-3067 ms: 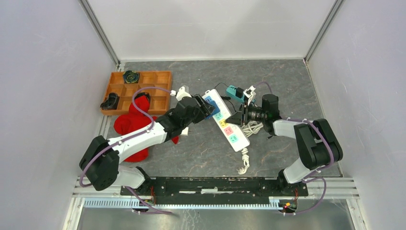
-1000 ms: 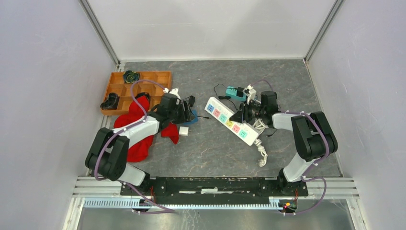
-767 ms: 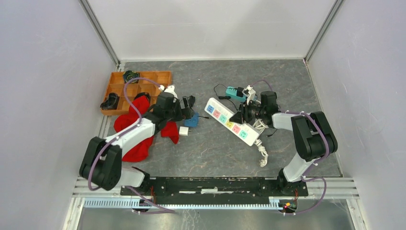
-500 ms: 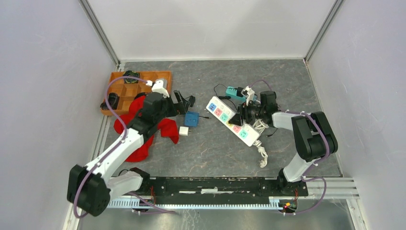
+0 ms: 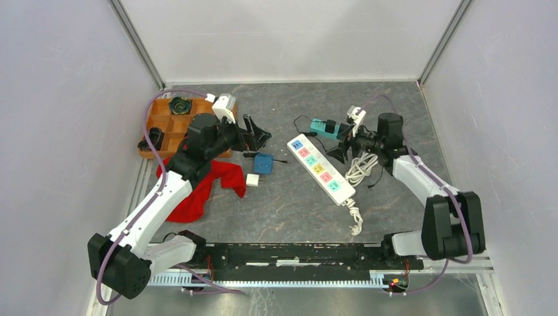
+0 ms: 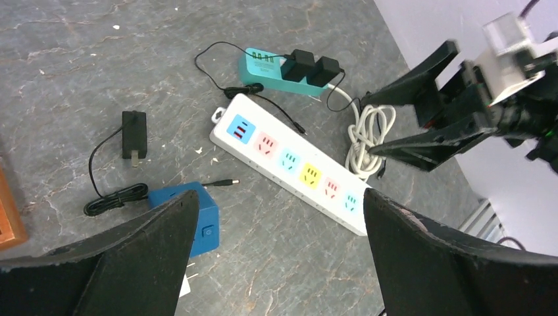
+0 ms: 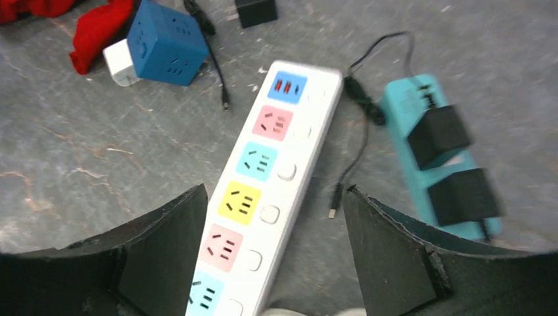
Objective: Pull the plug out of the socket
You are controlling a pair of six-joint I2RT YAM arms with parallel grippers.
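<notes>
White socket strip (image 5: 320, 169) lies apart from blue cube (image 5: 263, 163).

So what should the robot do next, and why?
Probably just draw both arms back: the white power strip with coloured sockets shows every socket empty, the blue cube plug lies apart from it, and the left gripper and right gripper are open, holding nothing.

- In your right wrist view, the white power strip (image 7: 263, 191) runs off the bottom edge, so its near end is unseen.
- The teal socket block (image 7: 405, 99) beside the strip is blurred there.
- In your left wrist view, the left tool (image 6: 279, 197) hides a corner of the blue cube (image 6: 205, 224), left of the strip.
- Far left of the strip, the dark pieces (image 5: 179, 104) in the orange tray (image 5: 197, 105) are too small to name.
</notes>
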